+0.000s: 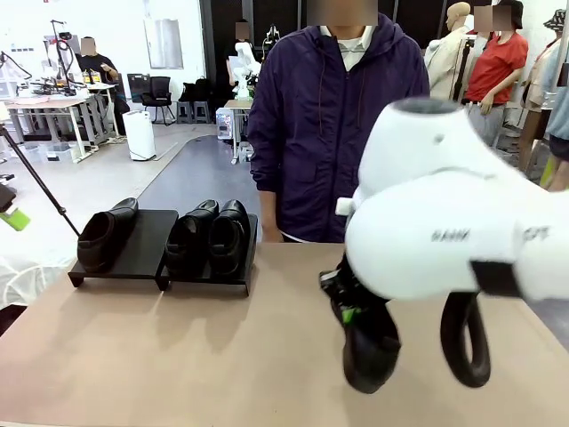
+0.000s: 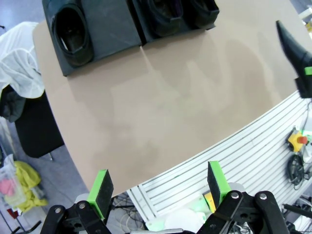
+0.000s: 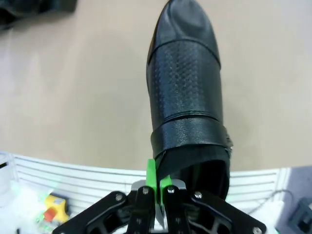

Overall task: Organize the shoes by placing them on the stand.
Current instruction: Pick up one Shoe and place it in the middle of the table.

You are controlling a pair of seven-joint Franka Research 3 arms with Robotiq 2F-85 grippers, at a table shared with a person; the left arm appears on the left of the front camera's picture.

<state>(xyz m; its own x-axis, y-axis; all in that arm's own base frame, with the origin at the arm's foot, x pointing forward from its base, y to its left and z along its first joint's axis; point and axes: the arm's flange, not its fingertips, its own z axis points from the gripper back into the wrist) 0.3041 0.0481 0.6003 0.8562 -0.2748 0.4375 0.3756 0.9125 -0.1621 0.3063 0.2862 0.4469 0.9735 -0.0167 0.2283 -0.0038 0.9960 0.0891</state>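
right claw pinching shoe rim, toe pointing away

Glossy black leather shoes, matte black stand, smooth beige tabletop.

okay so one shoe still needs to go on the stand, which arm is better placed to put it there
The right. Its tool is already shut on the rim of the fourth glossy black leather loafer, held above the beige tabletop. The left tool is open and empty. The free spot is on the left matte-black platform.
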